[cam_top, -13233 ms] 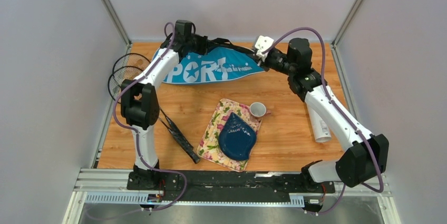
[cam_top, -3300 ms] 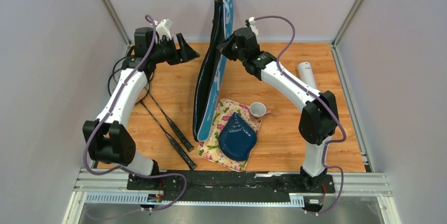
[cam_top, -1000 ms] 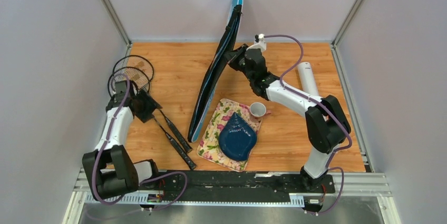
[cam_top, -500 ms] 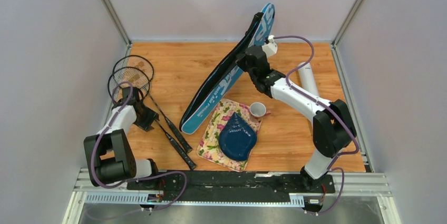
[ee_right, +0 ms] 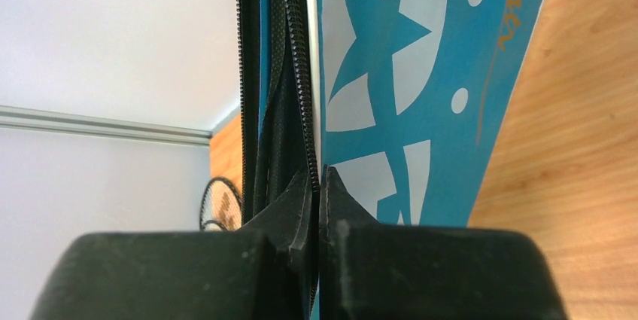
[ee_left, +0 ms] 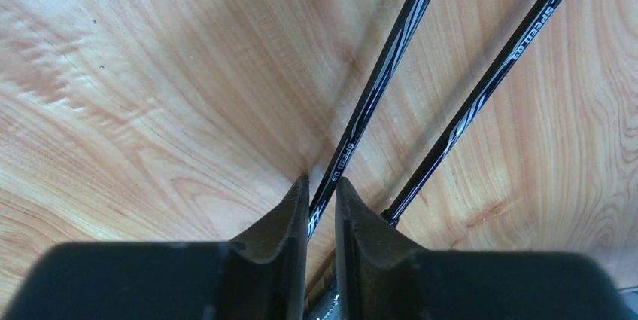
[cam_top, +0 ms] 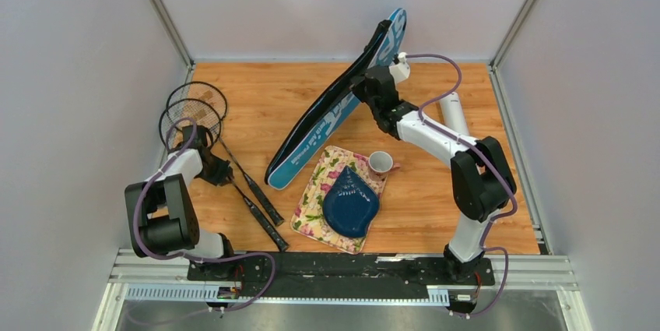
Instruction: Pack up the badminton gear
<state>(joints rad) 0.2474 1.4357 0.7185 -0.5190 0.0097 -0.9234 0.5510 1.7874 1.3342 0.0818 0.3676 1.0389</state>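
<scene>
My right gripper is shut on the zipper edge of the long blue "SPORT" racket bag. It holds the bag up on a slant, top end toward the back wall and bottom end near the floral cloth. Two black rackets lie at the left, with their heads at the far left. My left gripper is down on the table, its fingers shut around one racket shaft. The other shaft lies just right of it. A white tube lies at the right. No shuttlecock shows clearly.
A dark blue plate sits on a floral cloth in the near middle. A small white cup stands beside it. Grey walls close in the left, back and right sides.
The right gripper swung the bag from nearly upright to a slant toward the right. The left arm came down from the back left onto the racket shafts and closed its fingers on one.
</scene>
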